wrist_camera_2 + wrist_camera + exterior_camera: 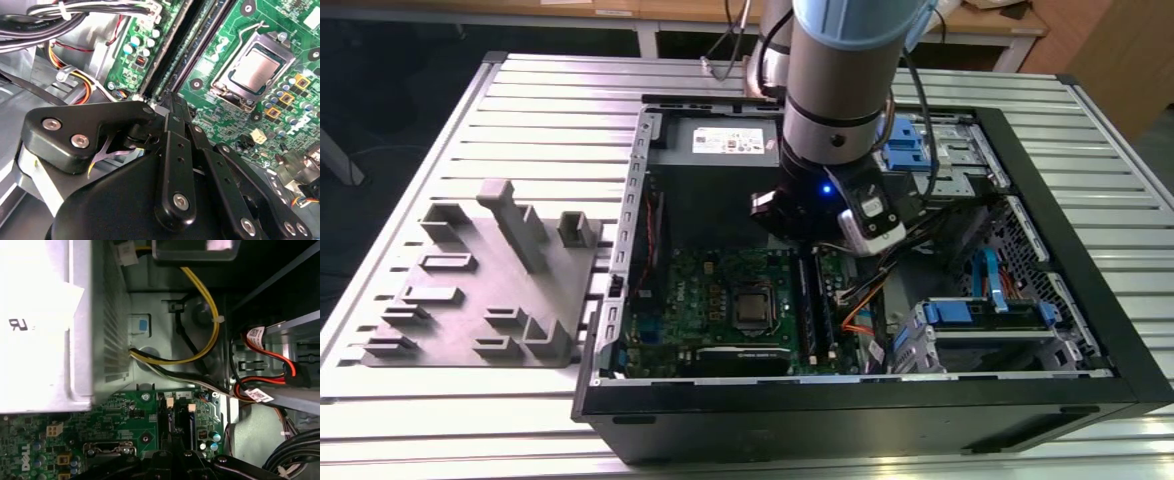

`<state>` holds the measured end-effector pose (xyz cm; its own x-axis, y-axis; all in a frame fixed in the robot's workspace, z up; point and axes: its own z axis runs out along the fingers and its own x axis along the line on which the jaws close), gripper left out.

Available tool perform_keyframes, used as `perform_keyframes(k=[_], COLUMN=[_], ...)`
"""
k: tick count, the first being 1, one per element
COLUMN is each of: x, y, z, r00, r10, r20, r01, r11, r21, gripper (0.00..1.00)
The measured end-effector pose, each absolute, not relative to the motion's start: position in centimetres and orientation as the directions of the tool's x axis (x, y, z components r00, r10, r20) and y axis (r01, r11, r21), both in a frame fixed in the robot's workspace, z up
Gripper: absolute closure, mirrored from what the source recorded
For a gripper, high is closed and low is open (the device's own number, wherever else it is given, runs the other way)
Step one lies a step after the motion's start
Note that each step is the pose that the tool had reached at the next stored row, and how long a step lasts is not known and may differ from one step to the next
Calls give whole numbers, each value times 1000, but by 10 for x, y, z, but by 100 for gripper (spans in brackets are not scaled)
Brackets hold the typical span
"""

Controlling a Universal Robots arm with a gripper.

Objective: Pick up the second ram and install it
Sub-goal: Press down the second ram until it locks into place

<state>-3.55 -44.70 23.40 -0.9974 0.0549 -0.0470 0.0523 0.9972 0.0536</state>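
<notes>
My gripper (819, 248) is down inside the open computer case, over the far end of the motherboard's (707, 290) black memory slots (811, 310). In the second wrist view its two fingers stand pressed together, and the gripper (172, 102) rests at the end of the slot rows. A long, thin, dark stick, the second ram (182, 50), runs along a slot away from the tips. I cannot tell whether the tips pinch it or only bear on it. In the first wrist view the gripper (170, 442) sits at the slots' white end latches.
The processor socket (255, 67) lies beside the slots. Cable bundles (75, 10) and the power supply box (45, 325) crowd the far side. Blue drive bays (987, 300) fill the exterior view's right. A grey tray (467, 290) with upright blocks lies outside the case.
</notes>
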Motion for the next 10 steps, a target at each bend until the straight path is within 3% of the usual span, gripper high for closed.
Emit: perform_keyframes(k=[10], x=[-35], y=[-443], z=[229], r00=[-997], r10=[55], r20=[-46], r01=[52], r11=[996], r21=[65], gripper=[93])
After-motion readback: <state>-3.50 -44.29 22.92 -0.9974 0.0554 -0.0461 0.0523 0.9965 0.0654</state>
